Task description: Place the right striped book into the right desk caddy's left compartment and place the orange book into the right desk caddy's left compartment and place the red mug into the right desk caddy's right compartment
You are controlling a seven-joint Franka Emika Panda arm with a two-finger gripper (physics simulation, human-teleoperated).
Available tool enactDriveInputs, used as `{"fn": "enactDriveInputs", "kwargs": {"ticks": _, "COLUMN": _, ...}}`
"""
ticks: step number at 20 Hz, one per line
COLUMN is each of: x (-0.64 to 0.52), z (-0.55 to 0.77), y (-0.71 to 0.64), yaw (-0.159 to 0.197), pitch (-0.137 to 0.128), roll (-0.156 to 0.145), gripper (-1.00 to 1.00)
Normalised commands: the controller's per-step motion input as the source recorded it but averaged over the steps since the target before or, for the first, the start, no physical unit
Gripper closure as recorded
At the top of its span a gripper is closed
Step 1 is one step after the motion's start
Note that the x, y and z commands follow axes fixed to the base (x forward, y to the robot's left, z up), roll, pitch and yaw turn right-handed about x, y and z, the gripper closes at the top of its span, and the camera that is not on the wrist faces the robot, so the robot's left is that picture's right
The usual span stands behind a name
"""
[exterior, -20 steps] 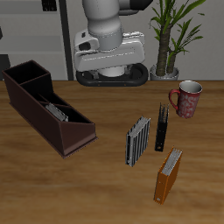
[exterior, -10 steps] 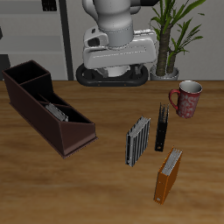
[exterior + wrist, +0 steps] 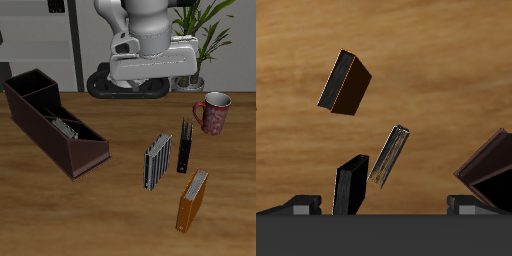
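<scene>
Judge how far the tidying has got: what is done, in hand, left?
Done: a striped book lies in the caddy's longer section. In hand: nothing; the pincer is open above the table. Left: orange book, black book, another striped book and red mug, all on the table.

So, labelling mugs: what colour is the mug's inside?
White inside the red mug; clearest in the exterior view.

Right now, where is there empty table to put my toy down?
There is bare wood between the desk caddy and the striped book, and along the table's front edge below the caddy. It is crowded where the striped book, black book and orange book stand close together, with the red mug just behind.
</scene>
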Motion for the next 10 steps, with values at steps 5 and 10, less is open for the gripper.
{"fn": "enactDriveInputs", "kwargs": {"ticks": 5, "x": 0.25, "z": 0.04, "y": 0.40, "yaw": -0.043, "pitch": -0.019, "roll": 0.064, "gripper": -1.00}}
{"fn": "enactDriveInputs", "kwargs": {"ticks": 10, "x": 0.32, "z": 0.02, "y": 0.31, "yaw": -0.050, "pitch": -0.029, "roll": 0.020, "gripper": -1.00}}
